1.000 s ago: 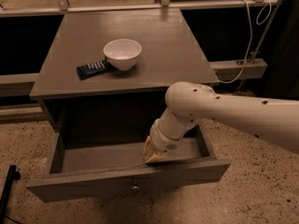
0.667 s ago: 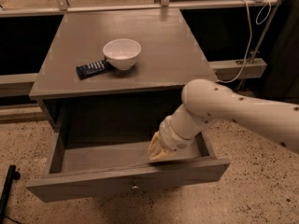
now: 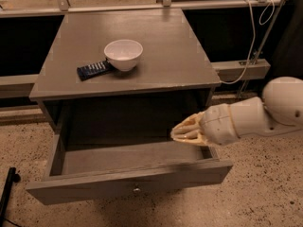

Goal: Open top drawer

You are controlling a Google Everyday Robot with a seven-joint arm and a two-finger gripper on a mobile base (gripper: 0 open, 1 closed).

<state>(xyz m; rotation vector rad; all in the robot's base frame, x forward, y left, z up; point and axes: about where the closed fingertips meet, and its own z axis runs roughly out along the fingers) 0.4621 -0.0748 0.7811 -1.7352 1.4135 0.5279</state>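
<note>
The top drawer (image 3: 128, 178) is a grey wooden drawer, pulled far out of the grey cabinet (image 3: 128, 56). Its long front panel has one small round metal knob (image 3: 136, 189) at the centre. The inside of the drawer looks bare. My gripper (image 3: 182, 130) is on the end of the white arm that comes in from the right. It is above the drawer's right rear part, level with the cabinet opening, and holds nothing that I can see.
A white bowl (image 3: 123, 54) and a dark flat object (image 3: 94, 70) lie on the cabinet top. A white cable (image 3: 248, 37) hangs at the right. A black pole (image 3: 6, 193) leans at the lower left. The floor is speckled.
The arm has swung to the right and lifted. The gripper has moved up and back out of the drawer's right side. The drawer stays open.
</note>
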